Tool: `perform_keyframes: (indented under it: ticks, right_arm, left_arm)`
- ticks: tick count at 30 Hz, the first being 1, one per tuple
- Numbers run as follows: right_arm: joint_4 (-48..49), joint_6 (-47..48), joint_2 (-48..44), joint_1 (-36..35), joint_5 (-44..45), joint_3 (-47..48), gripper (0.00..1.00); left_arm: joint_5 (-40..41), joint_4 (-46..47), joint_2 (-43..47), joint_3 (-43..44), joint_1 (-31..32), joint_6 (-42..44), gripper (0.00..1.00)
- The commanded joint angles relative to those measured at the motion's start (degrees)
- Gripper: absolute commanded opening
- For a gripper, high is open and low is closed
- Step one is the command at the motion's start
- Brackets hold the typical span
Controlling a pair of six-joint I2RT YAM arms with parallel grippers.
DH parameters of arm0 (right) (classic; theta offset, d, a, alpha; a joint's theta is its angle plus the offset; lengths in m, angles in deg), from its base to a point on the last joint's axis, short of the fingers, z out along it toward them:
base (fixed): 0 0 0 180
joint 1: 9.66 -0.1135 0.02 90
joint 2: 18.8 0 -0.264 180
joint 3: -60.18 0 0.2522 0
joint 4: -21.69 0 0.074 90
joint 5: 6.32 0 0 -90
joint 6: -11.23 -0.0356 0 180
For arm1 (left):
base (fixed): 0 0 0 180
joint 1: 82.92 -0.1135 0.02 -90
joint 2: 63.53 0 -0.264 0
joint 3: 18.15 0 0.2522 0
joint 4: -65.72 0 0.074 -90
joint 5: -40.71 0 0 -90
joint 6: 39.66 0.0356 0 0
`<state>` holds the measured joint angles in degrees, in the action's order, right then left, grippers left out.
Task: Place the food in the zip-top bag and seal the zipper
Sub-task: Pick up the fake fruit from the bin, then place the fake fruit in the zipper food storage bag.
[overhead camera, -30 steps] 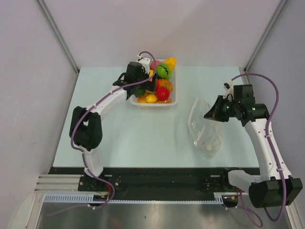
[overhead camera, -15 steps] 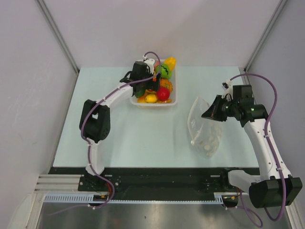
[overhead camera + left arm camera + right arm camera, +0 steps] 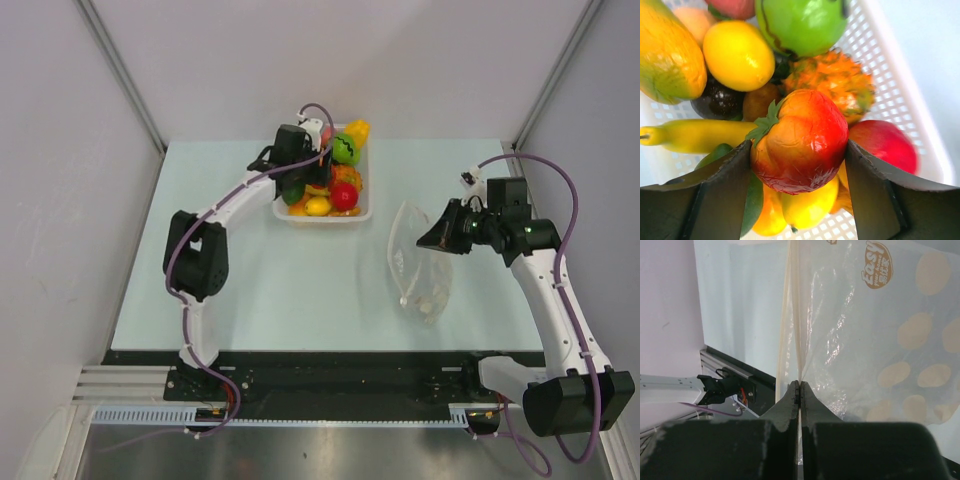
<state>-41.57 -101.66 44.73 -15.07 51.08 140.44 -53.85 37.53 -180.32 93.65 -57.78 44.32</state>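
Observation:
The food (image 3: 341, 189) lies heaped in a white slotted basket (image 3: 330, 219) at the back of the table. My left gripper (image 3: 320, 178) reaches down into that heap. In the left wrist view its gripper (image 3: 799, 167) has both fingers pressed against the sides of a red and orange fruit (image 3: 802, 132) with a green leaf. The zip-top bag (image 3: 420, 272) hangs crumpled at the right, its lower end on the table. My right gripper (image 3: 428, 236) is shut on its mouth edge; in the right wrist view the gripper (image 3: 799, 385) pinches the film beside the pale zipper (image 3: 785, 315).
Around the held fruit lie a green fruit (image 3: 800, 25), a yellow lemon (image 3: 737, 55), a spiky orange fruit (image 3: 832, 80), a yellow banana (image 3: 695, 135) and a red fruit (image 3: 885, 145). Walls close in on the table's left, right and back.
My left jaws have narrowed onto the red and orange fruit after shifting right over the basket. The right gripper has drawn the bag's mouth slightly left.

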Motion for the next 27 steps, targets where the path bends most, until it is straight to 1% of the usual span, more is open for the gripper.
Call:
perform_keyframes:
  ticks: [1, 3, 6, 7, 9, 10, 11, 13, 14, 16, 17, 20, 23, 27]
  right_arm:
    - [1.95, -0.49, -1.48, -0.39, -2.91, -0.67, 0.0]
    - [1.68, 0.66, -1.83, -0.39, -2.12, -1.63, 0.0]
    - [1.77, 1.62, -2.27, -0.39, -1.07, -2.78, 0.0]
    - [1.94, 1.71, -2.18, -0.39, -0.89, -3.56, 0.0]
    - [2.12, 1.98, -2.09, -0.39, -0.54, -4.01, 0.0]
    - [2.12, 2.06, -2.09, -0.39, -0.45, -4.18, 0.0]
    - [2.03, 2.24, -2.0, -0.39, -0.01, -4.1, 0.0]
    - [1.42, 2.59, -2.0, -0.39, 0.87, -4.1, 0.0]
    - [1.16, 2.68, -1.92, -0.3, 1.83, -3.84, 0.0]
    - [0.46, 3.12, -2.09, -0.39, 2.8, -3.57, 0.0]
    - [0.28, 3.21, -2.27, -0.39, 3.15, -3.4, 0.0]
    - [0.1, 3.12, -2.53, -0.3, 3.16, -3.31, 0.0]
    - [-0.16, 3.12, -2.53, -0.22, 3.07, -2.87, 0.0]
    - [-0.95, 4.08, -2.53, 0.22, 2.11, -1.99, 0.0]
  left_arm:
    - [-4.32, 1.61, 9.38, 0.93, -0.19, -0.66, 0.4]
    - [-5.46, 1.6, 12.28, 0.23, -0.1, -0.92, 0.4]
    - [-9.93, 0.64, 15.88, -1.0, 0.25, -2.94, 0.4]
    - [-13.16, 0.2, 17.03, -2.05, 0.6, -3.47, 0.4]
    - [-16.52, 0.02, 19.22, -3.9, 2.36, -5.31, 0.4]
    - [-17.67, 0.2, 21.76, -6.08, 3.32, -5.75, 0.4]
    - [-19.25, 0.46, 23.0, -7.32, 5.77, -6.02, 0.4]
    - [-19.87, 1.25, 26.33, -11.18, 8.68, -6.19, 0.4]
    - [-20.22, 2.38, 27.4, -12.25, 11.39, -6.89, 0.41]
    - [-20.93, 3.44, 28.89, -15.14, 13.95, -7.86, 0.41]
    - [-21.02, 4.32, 29.08, -15.85, 16.23, -8.91, 0.41]
    - [-21.81, 6.17, 28.38, -17.35, 19.84, -10.76, 0.42]
    - [-21.55, 7.31, 26.19, -17.62, 22.83, -11.47, 0.43]
    - [-20.85, 6.88, 22.85, -17.88, 25.3, -11.82, 0.44]
